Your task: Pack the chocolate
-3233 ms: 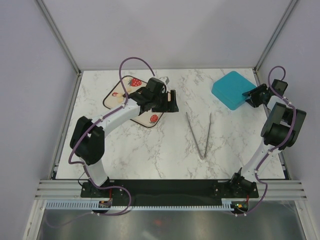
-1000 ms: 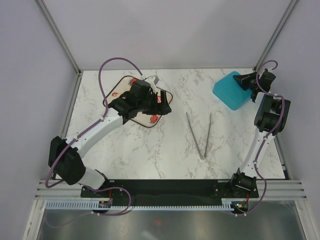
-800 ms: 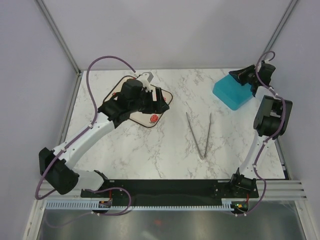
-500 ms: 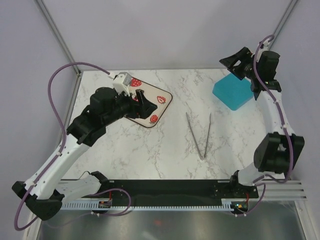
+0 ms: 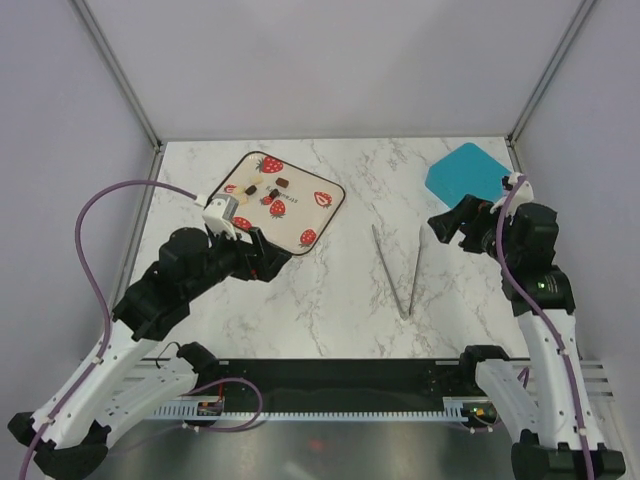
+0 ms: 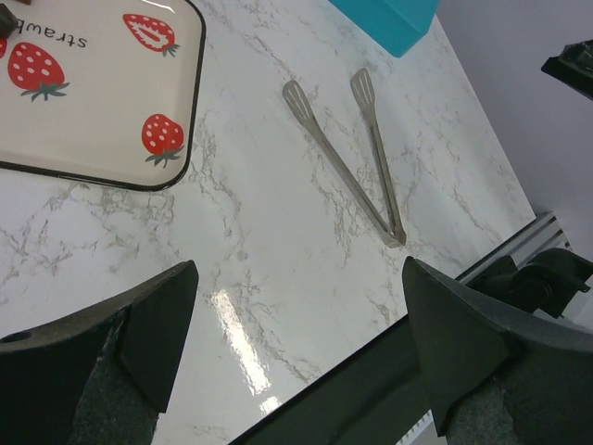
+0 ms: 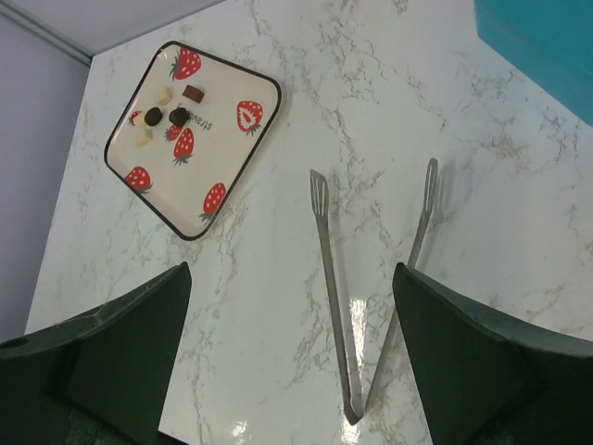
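Note:
Several small chocolate pieces (image 5: 268,190), dark, brown and cream, lie on the far left part of a cream tray (image 5: 318,218) printed with red strawberries. The right wrist view shows the chocolate (image 7: 167,115) on that tray (image 7: 243,153). My left gripper (image 5: 268,258) hangs open and empty above the table, near the tray's front corner. In the left wrist view the left gripper (image 6: 298,269) spans bare marble, with the tray (image 6: 102,120) at top left. My right gripper (image 5: 452,222) hovers open and empty just in front of a teal box (image 5: 465,175); from its own camera the right gripper (image 7: 292,269) looks down from high up.
Metal tongs (image 5: 400,268) lie spread open on the marble between the arms, their tips pointing to the far side. The tongs (image 6: 345,162) and the teal box (image 6: 389,14) show in the left wrist view, and the tongs (image 7: 371,287) below the box (image 7: 547,42) in the right wrist view.
Both arms have pulled back toward the near side, the left off the tray, the right off the teal box. The right gripper has opened and the left has widened. The tray now lies uncovered.

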